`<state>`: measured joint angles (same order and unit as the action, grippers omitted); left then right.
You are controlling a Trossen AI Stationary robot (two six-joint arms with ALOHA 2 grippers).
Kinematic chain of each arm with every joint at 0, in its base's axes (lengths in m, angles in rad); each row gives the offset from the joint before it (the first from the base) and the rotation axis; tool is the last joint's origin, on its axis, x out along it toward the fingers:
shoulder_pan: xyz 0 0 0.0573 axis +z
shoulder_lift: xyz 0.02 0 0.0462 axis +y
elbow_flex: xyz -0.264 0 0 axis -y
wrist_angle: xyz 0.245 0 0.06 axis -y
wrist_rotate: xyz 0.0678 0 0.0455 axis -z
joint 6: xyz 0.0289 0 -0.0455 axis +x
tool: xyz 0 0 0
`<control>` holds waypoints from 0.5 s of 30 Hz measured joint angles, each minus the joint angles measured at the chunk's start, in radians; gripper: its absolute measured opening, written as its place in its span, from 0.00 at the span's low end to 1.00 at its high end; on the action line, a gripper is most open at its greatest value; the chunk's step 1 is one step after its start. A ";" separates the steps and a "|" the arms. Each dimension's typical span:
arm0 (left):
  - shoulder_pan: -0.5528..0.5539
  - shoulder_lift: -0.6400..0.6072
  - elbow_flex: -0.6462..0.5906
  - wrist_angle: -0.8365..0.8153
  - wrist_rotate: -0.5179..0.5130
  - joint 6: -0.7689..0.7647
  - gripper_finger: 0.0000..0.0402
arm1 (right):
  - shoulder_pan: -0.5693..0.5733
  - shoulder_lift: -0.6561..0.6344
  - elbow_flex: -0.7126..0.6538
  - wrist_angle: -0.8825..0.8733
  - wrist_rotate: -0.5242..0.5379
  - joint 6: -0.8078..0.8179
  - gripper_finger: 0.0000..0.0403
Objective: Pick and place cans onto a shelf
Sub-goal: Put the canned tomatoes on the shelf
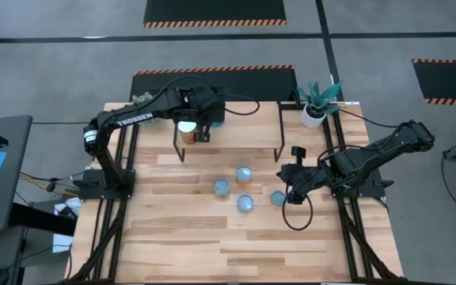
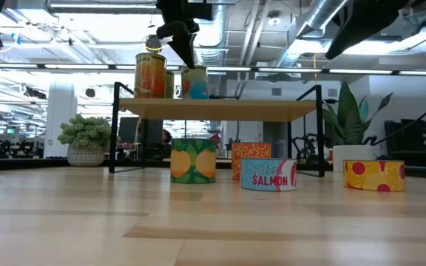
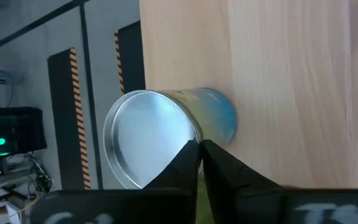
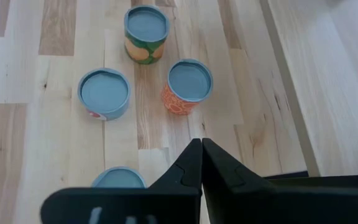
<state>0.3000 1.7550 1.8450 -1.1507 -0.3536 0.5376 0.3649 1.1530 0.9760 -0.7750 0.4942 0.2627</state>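
Observation:
The shelf (image 2: 217, 109) stands at the table's far side. On it are a tall orange can (image 2: 150, 74), a blue-labelled can (image 2: 194, 81) and a third can half hidden between them. My left gripper (image 3: 201, 148) is shut, pointing down over the blue-labelled can (image 3: 151, 146), at the edge of its silver top. Several cans rest upright on the table: green (image 4: 146, 31), orange (image 4: 188, 87), salmon (image 4: 104, 93) and yellow with red dots (image 2: 374, 176). My right gripper (image 4: 201, 146) hangs shut above the table, near them (image 1: 285, 195). My left gripper's shut fingertips (image 3: 194, 152) stand at the rim of the blue-labelled can's silver top (image 3: 185, 134), coming from above at a slant. I cannot tell whether they touch it. The can stands upright on the shelf board.
A white plant pot (image 1: 313, 115) stands at the far right corner, and a second plant (image 2: 86, 144) at the far left. The shelf's black legs (image 2: 114, 125) reach the table. The table's near half (image 1: 236, 245) is bare wood.

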 joint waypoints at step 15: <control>-0.009 -0.001 0.000 0.005 -0.080 0.020 0.14 | 0.000 0.000 0.000 -0.003 0.000 0.000 0.06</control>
<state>0.2913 1.7541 1.8449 -1.1460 -0.4331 0.5571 0.3649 1.1530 0.9760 -0.7776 0.4942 0.2626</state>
